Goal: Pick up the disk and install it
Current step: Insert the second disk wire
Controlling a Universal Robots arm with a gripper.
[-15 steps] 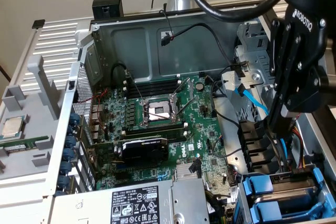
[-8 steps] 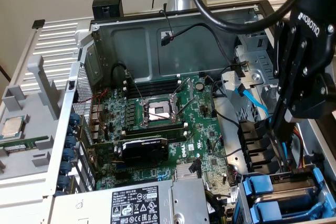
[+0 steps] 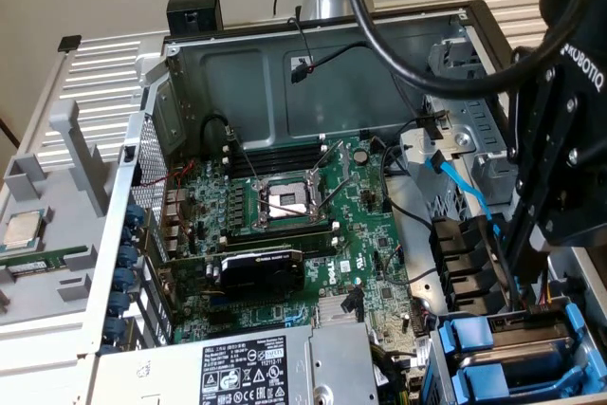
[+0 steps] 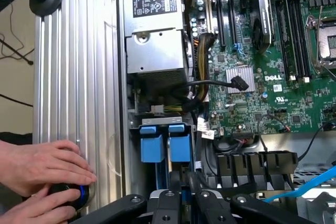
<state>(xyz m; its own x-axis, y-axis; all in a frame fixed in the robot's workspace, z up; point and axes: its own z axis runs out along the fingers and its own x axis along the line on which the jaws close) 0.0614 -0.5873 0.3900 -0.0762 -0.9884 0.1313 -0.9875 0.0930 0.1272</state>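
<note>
The disk (image 4: 180, 145) stands on edge in the drive cage at the case's corner, its bright blue carrier (image 3: 471, 337) facing up beside a second blue carrier (image 4: 151, 144). My gripper (image 4: 182, 198) is directly over it, its black fingers (image 4: 167, 203) close together with a strip of the blue carrier between them. In the exterior view the gripper (image 3: 517, 296) reaches down from the right into the cage, and the disk's metal body is mostly hidden inside the cage.
The open case holds the motherboard (image 3: 313, 234), a graphics card (image 3: 261, 272) and the power supply (image 4: 157, 40) beside the cage. Black and blue cables (image 3: 465, 187) run near the gripper. A person's hands (image 4: 42, 174) rest on a black-and-blue knob on the ribbed table (image 4: 79, 77).
</note>
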